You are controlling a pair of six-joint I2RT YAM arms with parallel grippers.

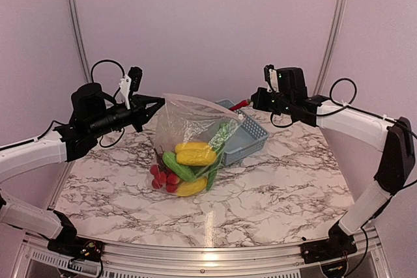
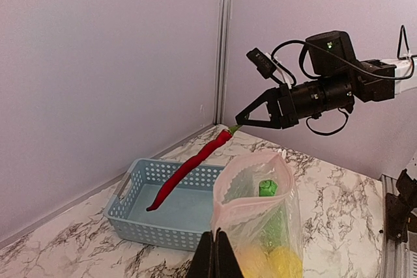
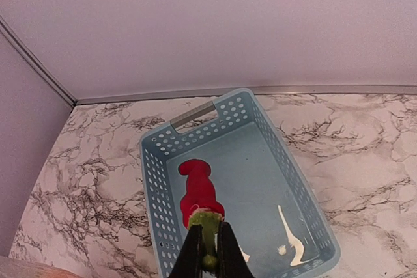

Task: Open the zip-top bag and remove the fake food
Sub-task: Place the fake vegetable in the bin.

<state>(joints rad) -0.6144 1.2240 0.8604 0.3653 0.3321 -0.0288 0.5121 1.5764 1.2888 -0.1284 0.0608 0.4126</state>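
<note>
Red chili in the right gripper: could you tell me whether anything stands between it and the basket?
Nothing visible does: the chili hangs from the right gripper over the open basket, with bare floor beneath.

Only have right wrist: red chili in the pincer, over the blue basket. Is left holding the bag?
Observer: Yes. The left pincer is shut on the top edge of the zip-top bag, holding it upright.
Operator: Mouth open?
Observer: Open. The left wrist view shows it at a slant.
Operator: What's inside?
Observer: A pile of fake food: yellow corn, a cucumber, red fruits, plus more yellow and green pieces.
</note>
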